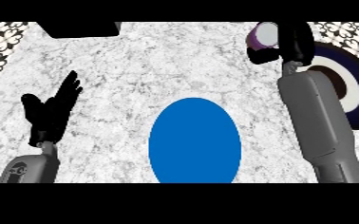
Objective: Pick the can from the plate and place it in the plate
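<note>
The right hand [291, 45], fingers curled round the can [263, 34], sits up-right of the blue plate [195, 142]; the open left hand [52, 107] rests far left.

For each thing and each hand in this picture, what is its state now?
can: purple, held in the right hand, off the plates.
right hand: curled round the can, near the dark plate.
left hand: open, resting at the left, holding nothing.
blue plate: bare, at the counter's front.
dark plate: partly hidden behind the right forearm.
</note>
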Available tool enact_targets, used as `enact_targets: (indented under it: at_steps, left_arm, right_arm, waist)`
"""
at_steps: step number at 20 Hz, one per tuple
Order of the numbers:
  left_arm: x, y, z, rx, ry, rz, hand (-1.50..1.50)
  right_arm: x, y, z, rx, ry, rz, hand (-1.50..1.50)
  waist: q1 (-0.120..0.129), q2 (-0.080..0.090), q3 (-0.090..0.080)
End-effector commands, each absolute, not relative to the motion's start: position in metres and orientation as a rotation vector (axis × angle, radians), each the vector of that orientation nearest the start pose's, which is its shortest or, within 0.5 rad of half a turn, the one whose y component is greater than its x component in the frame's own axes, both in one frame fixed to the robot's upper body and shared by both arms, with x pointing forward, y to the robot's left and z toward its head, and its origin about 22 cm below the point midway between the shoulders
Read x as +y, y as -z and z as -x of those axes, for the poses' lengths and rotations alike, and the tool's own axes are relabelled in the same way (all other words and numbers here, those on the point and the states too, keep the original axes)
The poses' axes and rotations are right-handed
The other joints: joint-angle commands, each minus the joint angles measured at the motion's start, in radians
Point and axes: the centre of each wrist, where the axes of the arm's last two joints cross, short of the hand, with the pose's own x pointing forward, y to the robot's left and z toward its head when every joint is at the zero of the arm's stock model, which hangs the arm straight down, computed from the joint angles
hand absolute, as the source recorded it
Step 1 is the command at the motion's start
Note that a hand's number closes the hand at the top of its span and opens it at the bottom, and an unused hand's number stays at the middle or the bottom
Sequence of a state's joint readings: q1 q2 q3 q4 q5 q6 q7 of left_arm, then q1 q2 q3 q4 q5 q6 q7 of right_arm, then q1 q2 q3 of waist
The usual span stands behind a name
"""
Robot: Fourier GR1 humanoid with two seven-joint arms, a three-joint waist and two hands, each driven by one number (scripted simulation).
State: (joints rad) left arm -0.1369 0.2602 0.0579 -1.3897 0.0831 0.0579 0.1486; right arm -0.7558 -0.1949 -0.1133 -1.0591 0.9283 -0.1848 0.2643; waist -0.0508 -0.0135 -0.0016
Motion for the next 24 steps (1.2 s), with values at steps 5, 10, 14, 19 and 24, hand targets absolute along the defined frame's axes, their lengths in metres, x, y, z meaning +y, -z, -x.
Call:
enact_targets:
  at_steps: [5, 10, 14, 19, 24]
  left_arm:
    - [0.298, -0.023, -0.285, -1.392, 0.065, -0.19, 0.0]
    - [0.292, -0.031, -0.289, -1.419, 0.079, -0.197, 0.0]
    - [0.296, -0.022, -0.291, -1.411, 0.094, -0.168, 0.0]
    - [0.292, -0.029, -0.282, -1.404, 0.077, -0.174, 0.0]
    - [0.274, -0.026, -0.281, -1.419, 0.097, -0.185, 0.0]
  right_arm:
    - [-0.263, -0.156, -0.391, -1.358, -0.061, 1.394, 1.5]
    - [-0.304, -0.158, -0.382, -1.317, 0.11, 1.341, 1.5]
    - [-0.331, -0.13, -0.369, -1.262, 0.139, 1.371, 1.5]
    - [-0.401, -0.126, -0.353, -1.185, 0.19, 1.391, 1.5]
    - [-0.446, -0.093, -0.337, -1.09, 0.084, 1.395, 1.5]
  waist:
    - [0.031, 0.009, 0.001]
    - [0.048, 0.013, 0.002]
    - [0.05, 0.015, 0.002]
    - [0.056, 0.015, 0.002]
    - [0.063, 0.018, 0.003]
